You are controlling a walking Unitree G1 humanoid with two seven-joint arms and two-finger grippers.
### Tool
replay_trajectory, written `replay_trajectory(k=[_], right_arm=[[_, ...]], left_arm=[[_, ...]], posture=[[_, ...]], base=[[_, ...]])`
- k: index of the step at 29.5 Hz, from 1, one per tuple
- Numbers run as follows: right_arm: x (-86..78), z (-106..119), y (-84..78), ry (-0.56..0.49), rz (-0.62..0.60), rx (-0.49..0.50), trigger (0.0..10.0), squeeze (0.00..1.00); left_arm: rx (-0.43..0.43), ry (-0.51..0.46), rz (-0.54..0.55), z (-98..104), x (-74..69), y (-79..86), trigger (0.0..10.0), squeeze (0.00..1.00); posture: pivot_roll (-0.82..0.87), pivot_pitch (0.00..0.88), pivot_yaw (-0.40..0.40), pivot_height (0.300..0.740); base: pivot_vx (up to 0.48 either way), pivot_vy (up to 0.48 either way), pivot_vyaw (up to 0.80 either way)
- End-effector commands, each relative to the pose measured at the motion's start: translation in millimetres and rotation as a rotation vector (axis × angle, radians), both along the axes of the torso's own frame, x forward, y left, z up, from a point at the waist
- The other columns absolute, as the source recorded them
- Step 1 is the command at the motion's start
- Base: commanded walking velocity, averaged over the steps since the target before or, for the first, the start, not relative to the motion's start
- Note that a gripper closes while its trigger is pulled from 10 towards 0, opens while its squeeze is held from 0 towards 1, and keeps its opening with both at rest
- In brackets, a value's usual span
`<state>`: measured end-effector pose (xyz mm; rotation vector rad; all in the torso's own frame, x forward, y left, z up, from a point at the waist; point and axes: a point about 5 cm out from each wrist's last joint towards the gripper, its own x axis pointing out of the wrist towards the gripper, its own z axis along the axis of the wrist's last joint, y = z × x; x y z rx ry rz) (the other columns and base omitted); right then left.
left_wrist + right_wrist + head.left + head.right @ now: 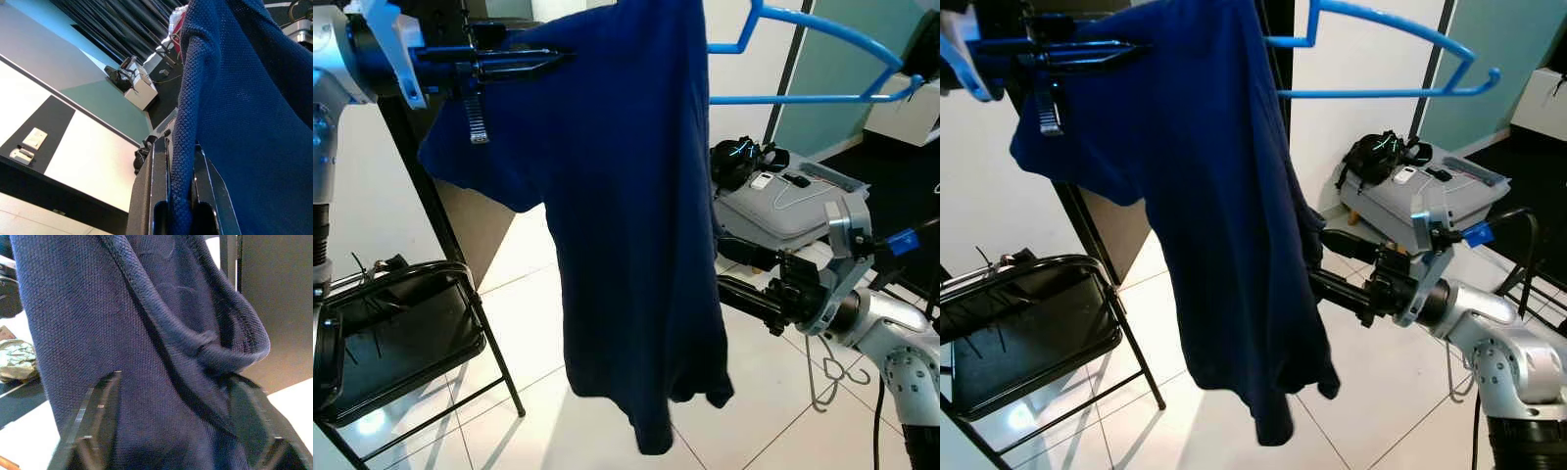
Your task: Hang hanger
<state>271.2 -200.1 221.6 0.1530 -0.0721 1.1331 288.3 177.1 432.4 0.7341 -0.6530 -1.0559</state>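
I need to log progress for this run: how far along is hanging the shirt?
Not done yet: the blue shirt is off the floor, draped from the top of the frame, beside the blue hanger. In hand: the left gripper is shut on a fold at its shoulder, and the right gripper has its fingers either side of the side edge. Left: I cannot tell whether the hanger is threaded through; no rail is visible.

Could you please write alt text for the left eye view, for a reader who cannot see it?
A dark blue shirt hangs beside a light blue hanger, held up at the shoulder by the left gripper. The right gripper reaches its black fingers to the shirt's side. A black folding chair stands below on the white tiled floor.
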Motion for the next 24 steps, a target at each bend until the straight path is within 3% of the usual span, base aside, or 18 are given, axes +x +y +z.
replay_trajectory(k=[1, 24], right_arm=[[-0.6, -1.1, 3.3, -0.004, 0.015, -0.014, 0.0, 0.0], [8.4, 2.0, -5.3, -0.037, -0.085, -0.014, 0.0, 0.0]], left_arm=[[-0.018, -0.016, -0.016, 3.1, -3.5, -0.9, 0.0, 0.0], [-0.023, -0.03, -0.002, 5.8, -4.6, -1.6, 0.0, 0.0]], posture=[[0.03, 0.0, 0.027, 0.74], [0.03, 0.0, 0.026, 0.74]], base=[[0.0, 0.0, 0.0], [0.0, 0.0, 0.0]])
